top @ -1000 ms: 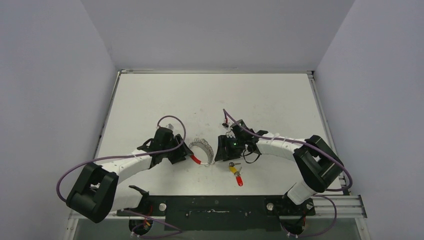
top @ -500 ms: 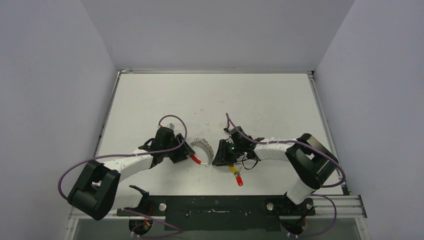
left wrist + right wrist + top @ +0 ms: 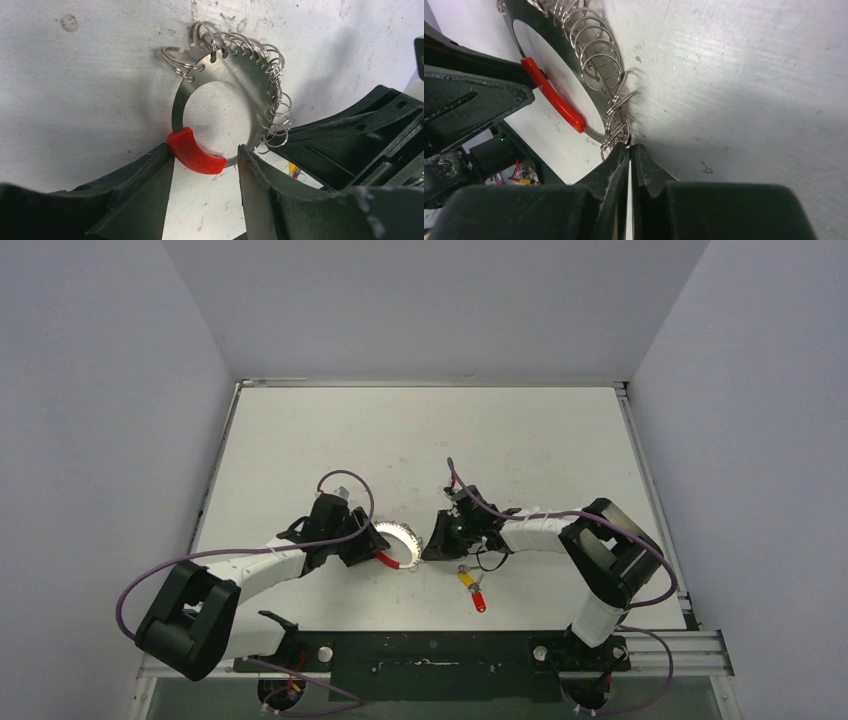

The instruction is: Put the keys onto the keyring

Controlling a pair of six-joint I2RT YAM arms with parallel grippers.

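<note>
Steel first: the keyring (image 3: 252,82) is a flat band strung with a row of small wire loops (image 3: 591,50), with a red sleeve (image 3: 195,156) along part of its arc. We see the left gripper (image 3: 205,162) clamped across it with jaws partway apart, one finger against the sleeve and the other on the band's edge. The right gripper (image 3: 629,149) is pinched fully together, tips right at the end loop. Whether wire is caught between them we cannot tell. The keys (image 3: 471,588), one yellow-headed and one red-headed, lie on the white table (image 3: 420,440) just beside the right gripper, apart from the ring. Plain pale walls (image 3: 100,390) stand on three sides.
</note>
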